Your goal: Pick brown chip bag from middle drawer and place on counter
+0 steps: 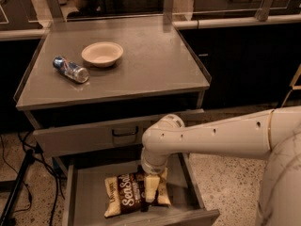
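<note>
Your jaws are down at the bag, but whether they have closed on it cannot be told from here; the gripper (pixel 149 192) sits low inside the middle drawer (pixel 87 197), toward its right front, pressed over the right part of the brown chip bag (pixel 123 197). The bag lies flat on the drawer floor near the front wall, lettering up, its left end pointing toward the drawer's bare left side. Expect it to be very light, air-filled and crinkly: the film will likely give and slide under pressure, and the chips inside will crush if you squeeze hard. You would probably do best pinching across a narrow part of the pillow or near a crimped end, with only enough force to stop it slipping. Lift straight up out of the drawer before moving back, since the upper drawer front (pixel 84 138) overhangs the rear of the drawer and the white arm (pixel 211 135) reaches in from its right. The counter (pixel 155 65) lies above and behind the drawer, and a cream bowl (pixel 102 53) and a blue-silver can (pixel 70 69) occupy the part over the drawer's left, so the part over its right looks the safer landing spot.
</note>
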You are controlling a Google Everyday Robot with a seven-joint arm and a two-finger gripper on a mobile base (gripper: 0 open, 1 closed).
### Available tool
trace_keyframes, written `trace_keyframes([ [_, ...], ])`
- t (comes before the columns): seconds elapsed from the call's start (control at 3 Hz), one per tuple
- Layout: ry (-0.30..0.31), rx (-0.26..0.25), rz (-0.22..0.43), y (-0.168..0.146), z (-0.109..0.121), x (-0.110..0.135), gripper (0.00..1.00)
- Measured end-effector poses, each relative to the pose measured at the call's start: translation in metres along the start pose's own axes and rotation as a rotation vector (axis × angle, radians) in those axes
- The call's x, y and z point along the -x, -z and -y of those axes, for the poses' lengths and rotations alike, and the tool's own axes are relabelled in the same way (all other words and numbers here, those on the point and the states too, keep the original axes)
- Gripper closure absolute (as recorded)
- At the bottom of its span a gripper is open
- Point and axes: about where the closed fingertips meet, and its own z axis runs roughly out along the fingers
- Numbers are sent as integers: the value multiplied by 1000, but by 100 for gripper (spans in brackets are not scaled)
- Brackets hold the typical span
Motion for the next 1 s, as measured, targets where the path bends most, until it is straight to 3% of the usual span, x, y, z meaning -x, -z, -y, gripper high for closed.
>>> trace_keyframes([
  [0.33, 4, 2, -1, -1, -1, 0, 0],
  [1.0, 8, 4, -29, -42, -4, 2, 0],
])
